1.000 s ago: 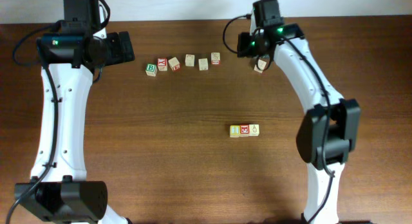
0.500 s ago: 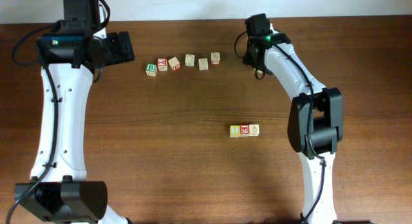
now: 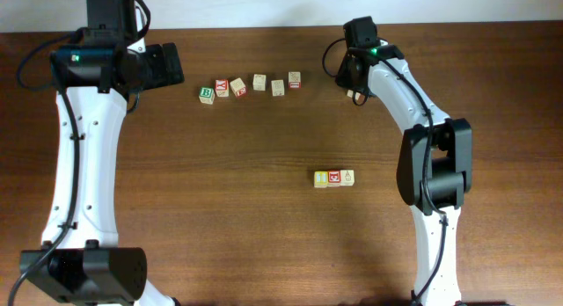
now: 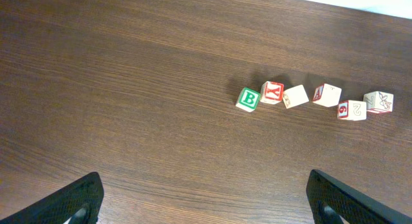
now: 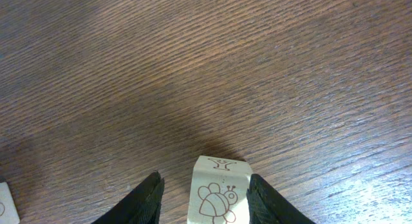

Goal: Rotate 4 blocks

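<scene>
Right claw point(image 5: 205, 185): partly open and set low over the tabletop point(image 4: 129, 89), near its far edge on the right side, straddling one block without clamping it.
Bee block point(image 5: 219, 192): a pale wooden cube with a bee drawn on its near face. It sits between the right claw's fingers, with one finger point(image 5: 264, 198) right against its side and the other finger point(image 5: 147, 199) separated from it by a visible gap.
Left claw point(image 4: 203, 185): spread wide with nothing between its fingers, held above the far left part of the tabletop.
Row of three: the yellow-faced block point(image 3: 321, 178), red-faced block point(image 3: 334, 178) and pale block point(image 3: 348, 177) with a greenish mark stand side by side, touching. They are right of the tabletop's middle, well apart from both claws.
Far row: the green B cube point(image 4: 247, 99) touches a red-lettered cube point(image 4: 273, 92). Beyond them, four more cubes trail off in a loose line: a tilted plain cube point(image 4: 295, 96), a cube with a red mark point(image 4: 327, 94), a cube with red numerals point(image 4: 351, 109) and an end cube point(image 4: 378, 102).
</scene>
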Robot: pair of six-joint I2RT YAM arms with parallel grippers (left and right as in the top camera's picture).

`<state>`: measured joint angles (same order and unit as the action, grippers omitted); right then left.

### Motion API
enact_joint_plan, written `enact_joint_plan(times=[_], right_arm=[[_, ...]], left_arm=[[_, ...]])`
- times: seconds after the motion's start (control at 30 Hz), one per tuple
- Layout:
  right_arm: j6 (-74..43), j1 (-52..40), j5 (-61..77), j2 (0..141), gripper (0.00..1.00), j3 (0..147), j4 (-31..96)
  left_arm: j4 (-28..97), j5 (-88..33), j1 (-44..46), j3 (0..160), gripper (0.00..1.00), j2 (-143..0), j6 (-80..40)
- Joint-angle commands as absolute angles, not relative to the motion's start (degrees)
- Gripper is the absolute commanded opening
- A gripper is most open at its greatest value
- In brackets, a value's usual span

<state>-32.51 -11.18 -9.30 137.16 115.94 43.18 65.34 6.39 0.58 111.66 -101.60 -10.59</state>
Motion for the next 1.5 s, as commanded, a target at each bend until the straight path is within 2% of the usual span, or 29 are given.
enact_joint_plan(times=[0.0,0.07,0.13,0.37,0.5,0.6,0.7,0.73,0.9,1.03,1.17,1.33,1.43,1.47], right_arm=[[-33.1,-10.8,-9.3,139.8,0.44,115.7,43.7],[-33.5,-10.3,-9.3,140.0,0.44,115.7,44.1],[-33.4,-10.0,-9.3,140.0,0.40,115.7,44.7],[-33.5,-10.0,-9.2,140.0,0.40,115.7,48.4],[-33.2,-10.0,-9.2,139.9,0.28,116.3,51.2],[-29.5,-10.0,-5.4,139.9,0.28,119.8,57.4],[-25.5,-10.0,-2.5,139.9,0.29,124.8,69.6],[-22.9,-10.0,-1.9,139.9,0.29,125.9,74.9],[-14.9,-10.0,-2.1,139.9,0.45,125.9,95.2],[-13.5,-10.2,-1.2,139.9,0.57,125.5,97.4],[-11.2,-10.1,1.9,136.7,0.49,125.6,97.4],[-10.2,-10.1,6.7,118.0,0.48,125.6,97.4],[-9.9,-10.1,7.3,107.9,0.35,122.3,97.4],[-10.1,-10.1,7.3,105.9,0.28,118.6,97.0]], left_arm=[[65.3,6.2,0.6,112.4,0.99,-101.4,-11.3],[65.3,6.2,0.6,112.4,0.99,-101.4,-11.3],[65.3,6.2,0.6,112.4,0.99,-101.4,-11.3],[65.3,6.2,0.6,112.4,0.99,-101.4,-11.3],[65.3,6.2,0.6,112.4,0.99,-101.4,-11.3],[65.3,6.2,0.6,112.4,0.99,-101.4,-11.3],[65.3,6.2,0.6,112.4,0.99,-101.4,-11.3],[65.3,6.2,0.6,112.4,0.99,-101.4,-11.3],[65.3,6.2,0.6,112.4,0.99,-101.4,-11.3],[65.3,6.2,0.6,112.4,0.99,-101.4,-11.3],[65.3,6.2,0.6,112.4,0.99,-101.4,-11.3],[65.3,6.2,0.6,112.4,0.99,-101.4,-11.3],[65.3,6.2,0.6,112.4,0.99,-101.4,-11.3],[65.3,6.2,0.6,112.4,0.99,-101.4,-11.3]])
